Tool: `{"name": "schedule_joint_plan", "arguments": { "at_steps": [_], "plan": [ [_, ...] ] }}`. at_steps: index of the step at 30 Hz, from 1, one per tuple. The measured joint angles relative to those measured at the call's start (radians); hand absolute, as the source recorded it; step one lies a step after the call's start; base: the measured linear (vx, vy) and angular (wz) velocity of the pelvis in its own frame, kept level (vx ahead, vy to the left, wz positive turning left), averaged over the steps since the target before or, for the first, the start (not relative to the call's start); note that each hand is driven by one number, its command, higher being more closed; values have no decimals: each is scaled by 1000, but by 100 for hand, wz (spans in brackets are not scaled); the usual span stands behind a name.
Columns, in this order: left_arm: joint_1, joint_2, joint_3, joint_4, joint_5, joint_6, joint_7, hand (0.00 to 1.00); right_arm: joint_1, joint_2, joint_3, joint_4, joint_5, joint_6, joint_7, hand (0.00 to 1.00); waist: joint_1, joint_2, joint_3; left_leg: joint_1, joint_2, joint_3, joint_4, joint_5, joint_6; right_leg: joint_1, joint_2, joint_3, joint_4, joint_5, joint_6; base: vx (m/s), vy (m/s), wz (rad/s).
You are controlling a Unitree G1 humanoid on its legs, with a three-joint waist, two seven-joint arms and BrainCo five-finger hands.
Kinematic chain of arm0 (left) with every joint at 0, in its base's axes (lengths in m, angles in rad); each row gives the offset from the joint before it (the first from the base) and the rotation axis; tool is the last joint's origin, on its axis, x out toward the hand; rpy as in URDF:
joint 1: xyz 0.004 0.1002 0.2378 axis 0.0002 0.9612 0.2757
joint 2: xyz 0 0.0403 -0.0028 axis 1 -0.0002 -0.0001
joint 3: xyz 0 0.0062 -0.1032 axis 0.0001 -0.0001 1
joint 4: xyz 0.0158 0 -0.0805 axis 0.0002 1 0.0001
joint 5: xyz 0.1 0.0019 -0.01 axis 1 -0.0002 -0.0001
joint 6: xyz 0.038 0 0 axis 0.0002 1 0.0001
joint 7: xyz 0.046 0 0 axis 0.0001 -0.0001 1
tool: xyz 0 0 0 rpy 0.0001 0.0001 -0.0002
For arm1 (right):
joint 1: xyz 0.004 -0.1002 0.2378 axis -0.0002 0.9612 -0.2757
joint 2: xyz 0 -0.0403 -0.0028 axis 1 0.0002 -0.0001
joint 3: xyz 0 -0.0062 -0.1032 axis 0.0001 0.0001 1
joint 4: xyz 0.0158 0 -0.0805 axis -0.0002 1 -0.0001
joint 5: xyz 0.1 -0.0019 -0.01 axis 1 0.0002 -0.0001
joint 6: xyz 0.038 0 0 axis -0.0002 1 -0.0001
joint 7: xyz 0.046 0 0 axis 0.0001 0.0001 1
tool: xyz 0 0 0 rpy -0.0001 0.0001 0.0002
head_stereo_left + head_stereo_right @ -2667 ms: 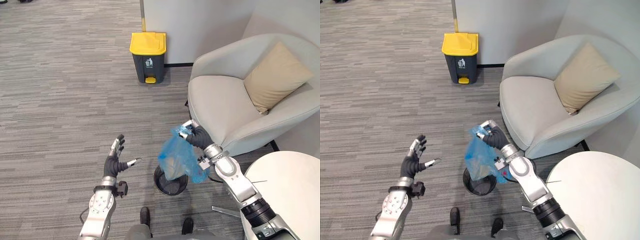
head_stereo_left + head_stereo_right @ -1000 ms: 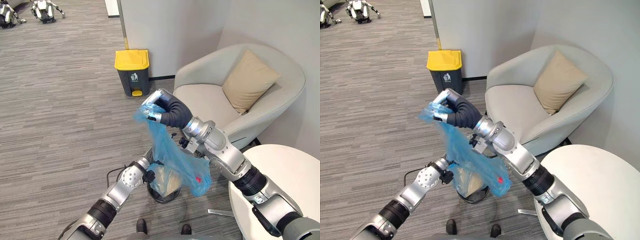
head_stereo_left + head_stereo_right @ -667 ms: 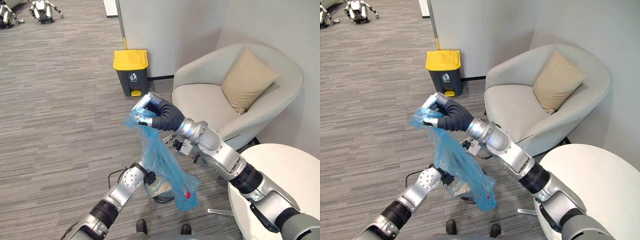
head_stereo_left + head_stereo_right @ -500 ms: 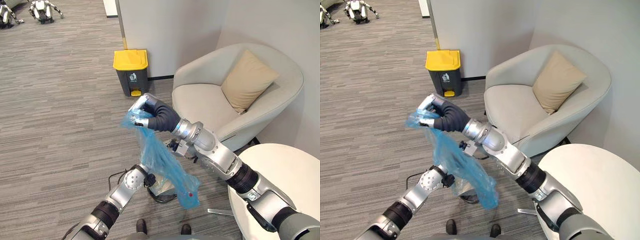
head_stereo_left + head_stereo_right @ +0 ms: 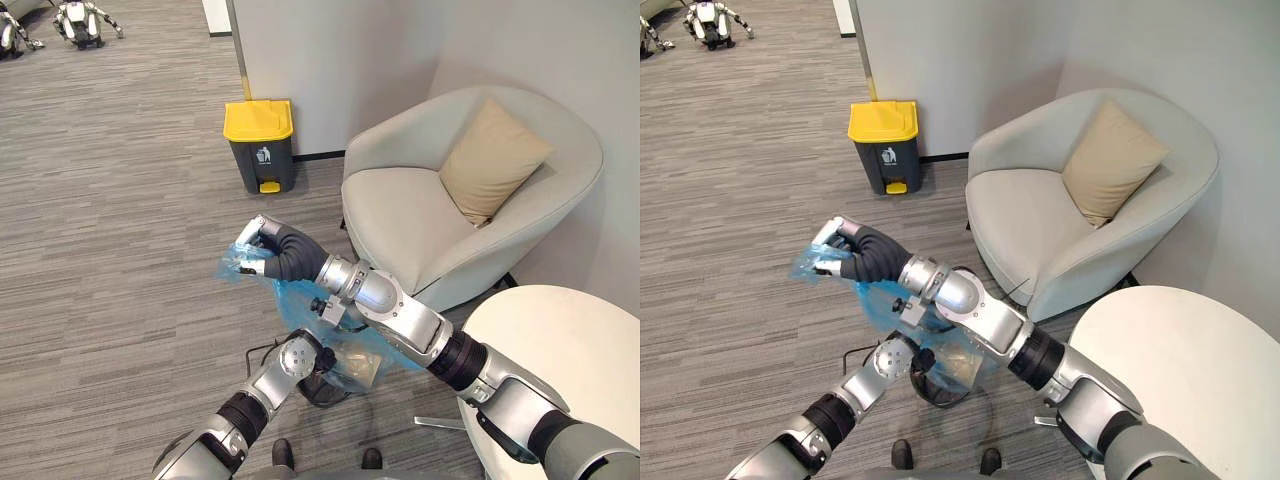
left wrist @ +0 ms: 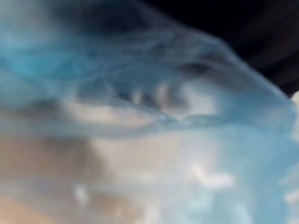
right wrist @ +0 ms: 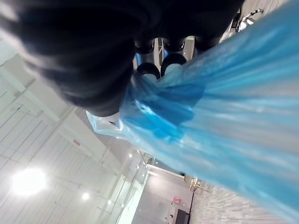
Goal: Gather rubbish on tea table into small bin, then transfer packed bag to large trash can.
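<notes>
packed blue bag [image 5: 352, 356] gripped at its bunched neck by the right hand [image 5: 268, 251], fingers curled tight round the plastic, loose frill of the mouth sticking out past the knuckles. from that fist, slack blue film trailing down and back to the bag's heavy end, which sits below the hand, at or just over the mouth of the small black bin [image 5: 325, 395]; cannot tell whether it is fully clear of the rim. left hand [image 5: 919, 364] pushed in low under the right one, right against the bag's lower end and beside the bin; from its own wrist view, nothing but blue film with pale rubbish behind it, so cannot tell whether the fingers are open or closed. judged about midway: gathering apparently done, with pale scraps showing through the plastic and the bag being drawn out rather than filled. left to do: free the bottom from the bin, carry the load across the carpet to the large trash can [image 5: 261, 146] with the yellow lid, well beyond the right hand, get that lid up, drop the bag in. round white worktop [image 5: 560, 350] well behind the right hand, back along its arm; grey armchair [image 5: 420, 210] off to that hand's far side.
</notes>
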Motion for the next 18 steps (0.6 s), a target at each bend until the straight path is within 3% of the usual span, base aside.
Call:
{"name": "schedule_joint_plan", "arguments": {
  "at_steps": [7,8,13,18],
  "plan": [
    [6,1,21,-37,-36,9,8,100,0,16,-27,0,-1,1,-17,100,1,1,0,0,-1,-2,0,0,0,1,-1,-1,0,0,0,0,0,0],
    [10,1,22,-47,-38,9,13,100,0,22,-30,0,-2,1,-17,0,1,1,0,1,-1,-2,0,0,0,1,-1,-1,0,0,0,0,0,0],
    [55,-8,78,-89,-71,15,36,100,2,26,-32,0,-57,-7,-17,0,-2,1,0,1,-1,-2,-1,0,0,2,-1,-1,0,0,0,0,0,0],
    [128,-20,160,-168,-94,25,67,100,46,28,-75,-2,-212,-18,-26,0,1,1,0,3,-1,-5,-6,0,0,4,-1,-2,1,-1,1,0,0,0]
  ]
}}
